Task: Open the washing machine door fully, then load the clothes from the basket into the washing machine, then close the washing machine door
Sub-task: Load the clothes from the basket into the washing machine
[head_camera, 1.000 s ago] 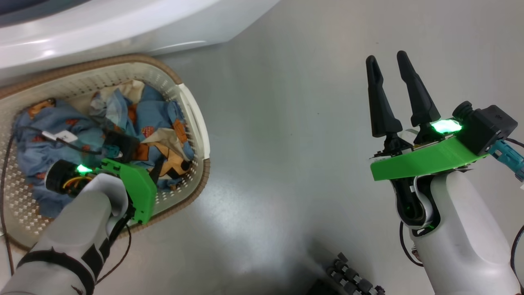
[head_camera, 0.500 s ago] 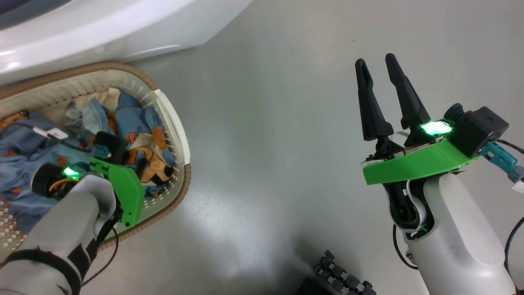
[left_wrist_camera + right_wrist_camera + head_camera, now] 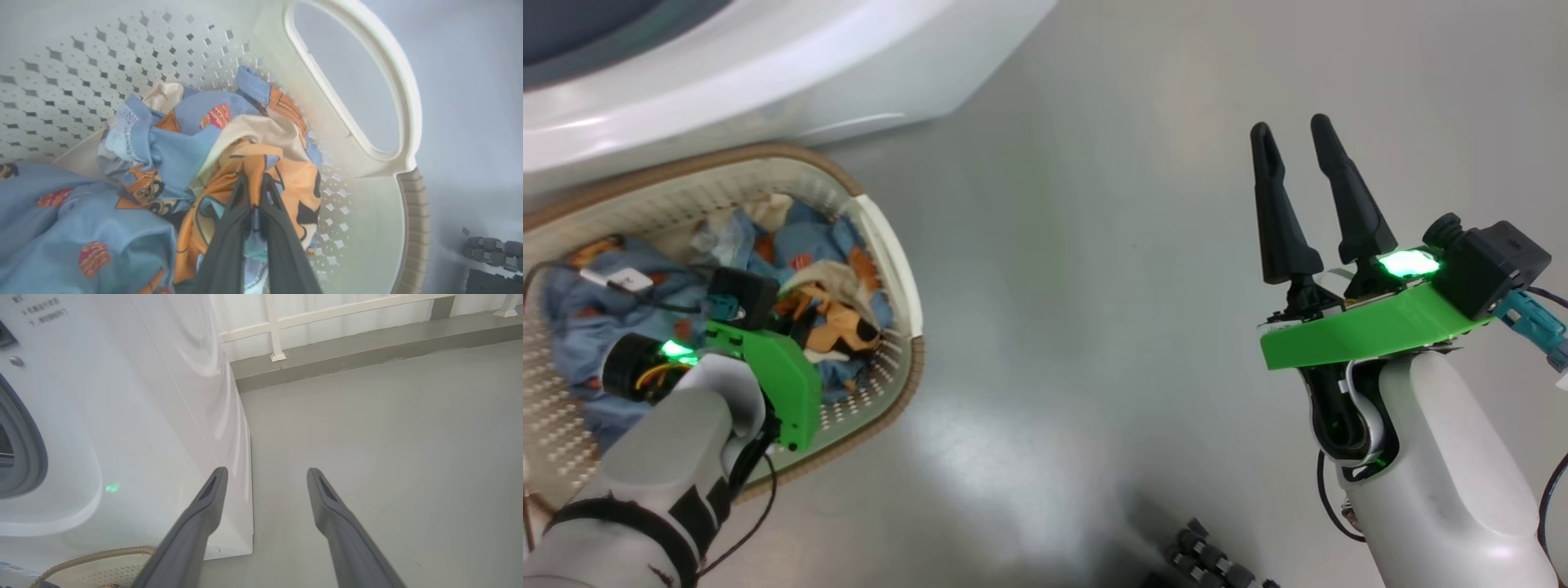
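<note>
Pinching a thin orange fold of the clothes (image 3: 171,155), bunched inside the basket (image 3: 367,228), with the left gripper (image 3: 255,179) clamped on it. Risking losing it, or dragging tangled garments out. Holding the right gripper (image 3: 266,470) spread, idle.

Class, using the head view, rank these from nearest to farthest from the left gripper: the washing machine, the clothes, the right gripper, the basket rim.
1. The clothes, pinched in the left gripper itself.
2. The basket rim, just to its right.
3. The washing machine, beyond that rim, at the top.
4. The right gripper, open, far off on the right side.
</note>
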